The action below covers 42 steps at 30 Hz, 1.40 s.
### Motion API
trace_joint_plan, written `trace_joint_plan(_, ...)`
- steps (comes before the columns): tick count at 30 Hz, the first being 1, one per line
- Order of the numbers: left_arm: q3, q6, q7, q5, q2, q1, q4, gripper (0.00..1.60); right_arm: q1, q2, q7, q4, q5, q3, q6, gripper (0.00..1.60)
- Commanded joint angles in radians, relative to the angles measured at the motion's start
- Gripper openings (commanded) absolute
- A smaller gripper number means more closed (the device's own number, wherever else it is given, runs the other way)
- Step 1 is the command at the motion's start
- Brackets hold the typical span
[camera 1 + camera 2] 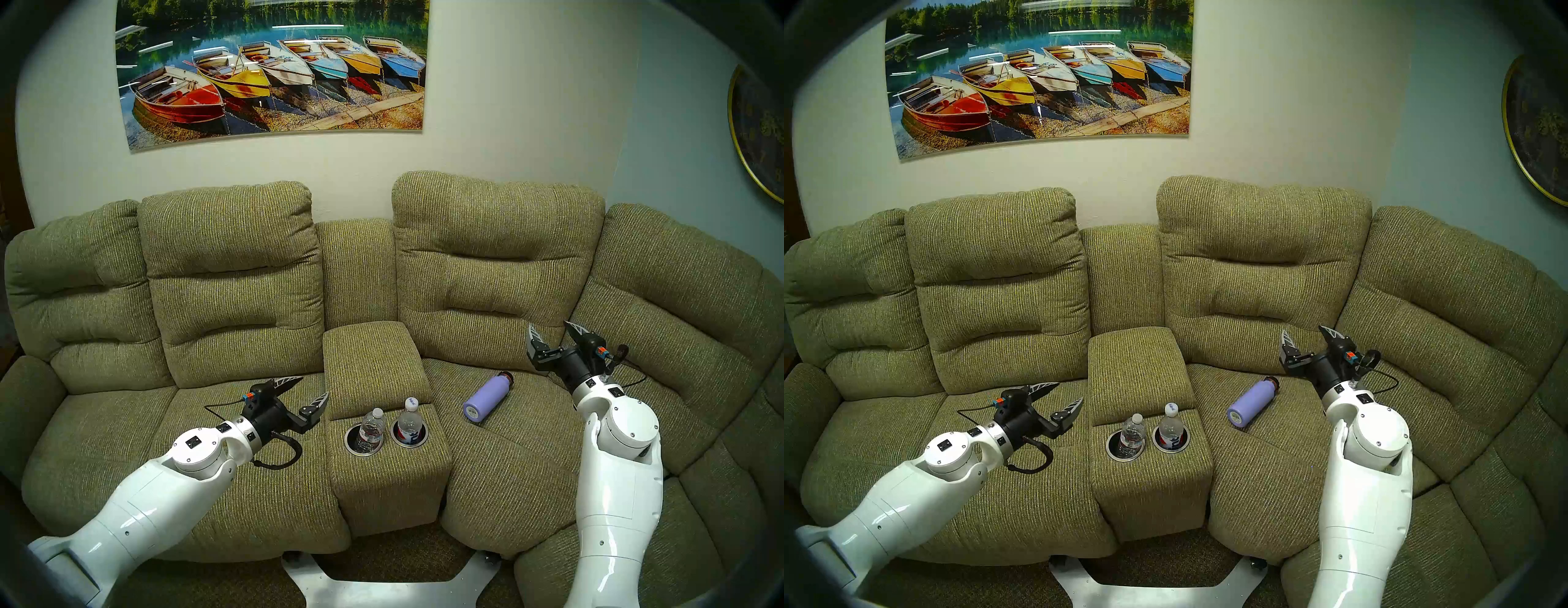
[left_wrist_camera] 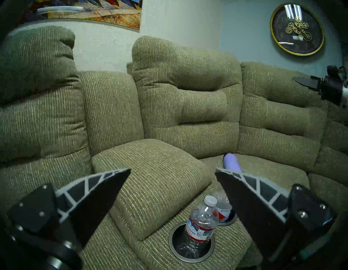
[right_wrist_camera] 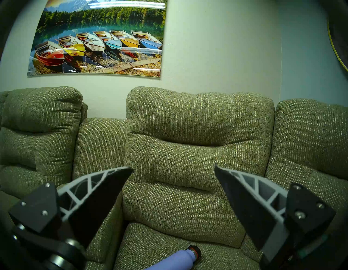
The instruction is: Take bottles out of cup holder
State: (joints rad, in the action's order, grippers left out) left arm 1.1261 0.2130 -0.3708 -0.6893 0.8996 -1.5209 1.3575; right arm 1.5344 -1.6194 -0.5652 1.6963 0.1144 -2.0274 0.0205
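Both bottles stand upright in the cup holder [image 1: 364, 450]: the pale-label bottle [image 1: 372, 429] in the left well, the red-white-blue bottle [image 1: 409, 422] in the right. The left end effector [image 1: 313, 388] and right end effector [image 1: 551, 333] are spread wide, holding nothing.

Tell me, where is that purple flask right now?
In the head views, the lavender flask lies on its side on the sofa seat cushion just right of the console's cup holder, left of the open right gripper.
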Motion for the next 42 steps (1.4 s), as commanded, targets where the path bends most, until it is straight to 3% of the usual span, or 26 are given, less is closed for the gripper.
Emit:
trace_joint_plan(1,-0.024,-0.004,-0.016,0.064,0.090,0.119,-0.071,1.60,-0.007,0.001,0.000,0.017,-0.002,0.001,-0.003,1.60)
trace_joint_plan(17,-0.088,-0.039,-0.108,0.203,0.248,0.281,-0.313,1.60,-0.007,0.002,0.000,0.015,-0.002,0.001,-0.003,1.60)
trace_joint_plan(22,-0.107,-0.033,-0.129,0.229,0.269,0.324,-0.370,1.60,-0.007,0.002,0.000,0.015,-0.002,0.001,-0.003,1.60)
trace_joint_plan(26,-0.130,0.001,-0.157,0.249,0.292,0.375,-0.450,1.60,-0.007,0.002,0.000,0.016,-0.002,0.001,-0.003,1.60)
trace_joint_plan(39,-0.123,0.088,-0.240,0.233,0.318,0.415,-0.555,1.60,-0.006,0.002,0.000,0.017,-0.002,0.001,-0.003,1.60)
trace_joint_plan(42,-0.123,0.121,-0.271,0.230,0.342,0.435,-0.619,1.60,-0.006,0.001,0.000,0.018,-0.002,0.001,-0.002,1.60)
